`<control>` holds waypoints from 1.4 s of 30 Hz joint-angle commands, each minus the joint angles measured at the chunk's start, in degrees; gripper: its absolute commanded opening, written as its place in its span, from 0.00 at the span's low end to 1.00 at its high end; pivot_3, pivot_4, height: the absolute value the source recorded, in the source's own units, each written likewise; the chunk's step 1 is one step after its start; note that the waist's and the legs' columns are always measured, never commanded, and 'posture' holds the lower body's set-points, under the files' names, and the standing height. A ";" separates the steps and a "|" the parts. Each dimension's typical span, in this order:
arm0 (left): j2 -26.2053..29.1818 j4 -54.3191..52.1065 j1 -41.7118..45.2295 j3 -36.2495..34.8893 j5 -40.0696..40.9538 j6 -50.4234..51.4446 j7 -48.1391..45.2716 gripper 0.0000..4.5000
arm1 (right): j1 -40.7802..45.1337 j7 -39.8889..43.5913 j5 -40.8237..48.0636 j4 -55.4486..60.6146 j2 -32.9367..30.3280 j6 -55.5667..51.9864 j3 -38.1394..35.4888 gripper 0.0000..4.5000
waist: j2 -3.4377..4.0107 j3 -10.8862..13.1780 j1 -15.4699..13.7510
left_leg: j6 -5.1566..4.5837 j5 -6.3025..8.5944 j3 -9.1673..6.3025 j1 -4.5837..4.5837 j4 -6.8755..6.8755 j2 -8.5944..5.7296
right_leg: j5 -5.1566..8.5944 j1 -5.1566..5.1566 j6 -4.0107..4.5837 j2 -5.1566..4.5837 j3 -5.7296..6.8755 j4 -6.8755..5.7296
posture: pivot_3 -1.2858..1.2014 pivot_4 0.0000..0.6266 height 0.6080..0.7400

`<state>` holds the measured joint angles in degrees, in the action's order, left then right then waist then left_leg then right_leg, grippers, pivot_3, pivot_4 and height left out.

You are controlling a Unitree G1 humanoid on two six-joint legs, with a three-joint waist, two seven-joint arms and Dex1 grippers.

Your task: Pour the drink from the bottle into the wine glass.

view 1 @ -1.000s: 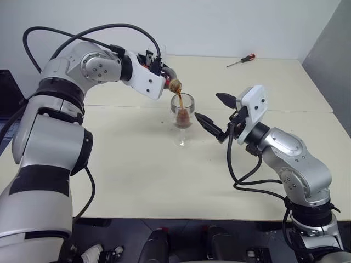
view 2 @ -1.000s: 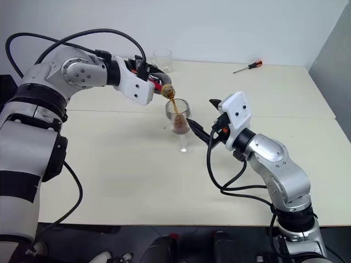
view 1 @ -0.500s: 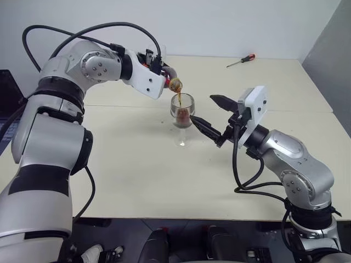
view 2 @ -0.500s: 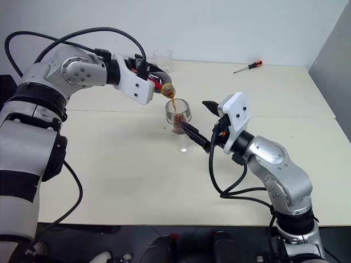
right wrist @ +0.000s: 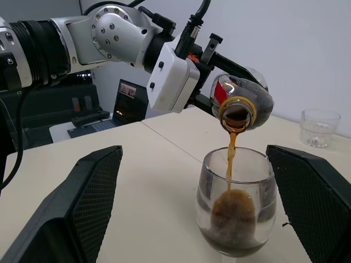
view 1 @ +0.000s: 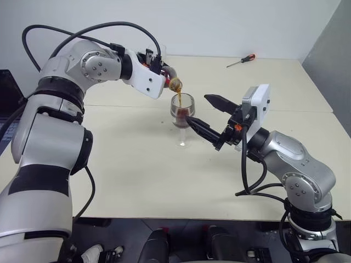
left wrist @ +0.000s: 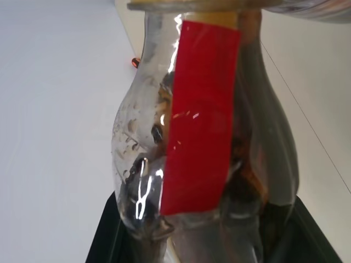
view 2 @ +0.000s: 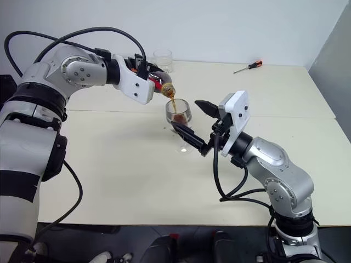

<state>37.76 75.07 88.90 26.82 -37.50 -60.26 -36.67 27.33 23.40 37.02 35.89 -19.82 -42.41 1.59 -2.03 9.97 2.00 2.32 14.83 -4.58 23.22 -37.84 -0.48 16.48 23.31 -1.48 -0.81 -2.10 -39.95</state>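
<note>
Cream surface (view 1: 137, 181), wine glass (view 1: 182, 112) mid-surface. Left claw (view 1: 164, 74) clamps bottle (right wrist: 244, 101) tipped neck-down directly over the bowl, drink (right wrist: 232, 148) streaming in. Right claw (view 1: 211, 118) wide, straddling the glass, not touching.

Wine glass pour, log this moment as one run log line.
step: pouring | left gripper: shut on bottle, tipped over wine glass | drink: streaming in | right gripper: open, flanking glass, not touching

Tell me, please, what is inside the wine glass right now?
Dark brown drink pools in the wine glass, fed by a thin stream from the tilted bottle. The stem and foot lie below the right wrist view.
</note>
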 commanded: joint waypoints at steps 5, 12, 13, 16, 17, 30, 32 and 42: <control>0.79 -0.32 3.05 -0.34 0.18 -0.01 1.53 0.34 | 0.04 -0.52 -0.18 1.02 -0.69 1.35 -1.20 1.00 | 0.00 0.00 0.00 | 0.00 0.00 0.00 0.00 0.00 0.00 | 0.00 0.00 0.00 0.00 0.00 0.00 | 0.52 0.24 1.00; 0.93 -0.32 3.18 -0.12 -0.34 0.01 1.98 0.34 | 0.34 -0.80 -0.17 0.85 -0.92 1.24 -1.09 1.00 | 0.00 0.00 0.00 | 0.00 0.00 0.00 0.00 0.00 0.00 | 0.00 0.00 0.00 0.00 0.00 0.00 | 0.52 0.24 1.00; 0.94 -0.31 3.24 -0.10 -0.54 0.03 2.17 0.34 | 0.42 -0.85 -0.18 0.80 -0.95 1.23 -1.06 1.00 | 0.00 0.00 0.00 | 0.00 0.00 0.00 0.00 0.00 0.00 | 0.00 0.00 0.00 0.00 0.00 0.00 | 0.52 0.24 1.00; 1.00 -0.25 3.38 0.02 -0.85 0.01 2.54 0.34 | 0.81 -0.96 -0.27 0.54 -0.97 1.20 -0.88 1.00 | 0.00 0.00 0.00 | 0.00 0.00 0.00 0.00 0.00 0.00 | 0.00 0.00 0.00 0.00 0.00 0.00 | 0.52 0.24 1.00; 1.02 -0.25 3.41 0.10 -0.97 -0.03 2.64 0.34 | 0.88 -0.99 -0.29 0.49 -0.97 1.19 -0.84 1.00 | 0.00 0.00 0.00 | 0.00 0.00 0.00 0.00 0.00 0.00 | 0.00 0.00 0.00 0.00 0.00 0.00 | 0.52 0.24 1.00; 1.20 -0.15 4.06 1.10 -2.38 -0.40 3.95 0.34 | 1.48 -1.43 -0.38 0.26 -0.70 1.02 -0.59 1.00 | 0.00 0.00 0.00 | 0.00 0.00 0.00 0.00 0.00 0.00 | 0.00 0.00 0.00 0.00 0.00 0.00 | 0.52 0.24 1.00; 1.19 -0.15 4.18 1.24 -2.66 -0.44 4.31 0.34 | 1.65 -1.53 -0.42 0.23 -0.73 0.91 -0.57 1.00 | 0.00 0.00 0.00 | 0.00 0.00 0.00 0.00 0.00 0.00 | 0.00 0.00 0.00 0.00 0.00 0.00 | 0.52 0.24 1.00; 1.47 -0.03 4.72 2.16 -3.84 -0.45 5.96 0.34 | 1.63 -1.09 -0.57 -0.10 -1.06 1.06 -0.75 1.00 | 0.00 0.00 0.00 | 0.00 0.00 0.00 0.00 0.00 0.00 | 0.00 0.00 0.00 0.00 0.00 0.00 | 0.52 0.24 1.00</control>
<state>38.11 75.15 90.72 29.36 -41.63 -60.44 -31.92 28.11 22.32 36.61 34.72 -20.54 -42.34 1.47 -2.03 9.97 1.99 2.32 14.83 -4.58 23.22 -37.84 -0.48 16.48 23.31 -1.48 -0.81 -2.10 -39.95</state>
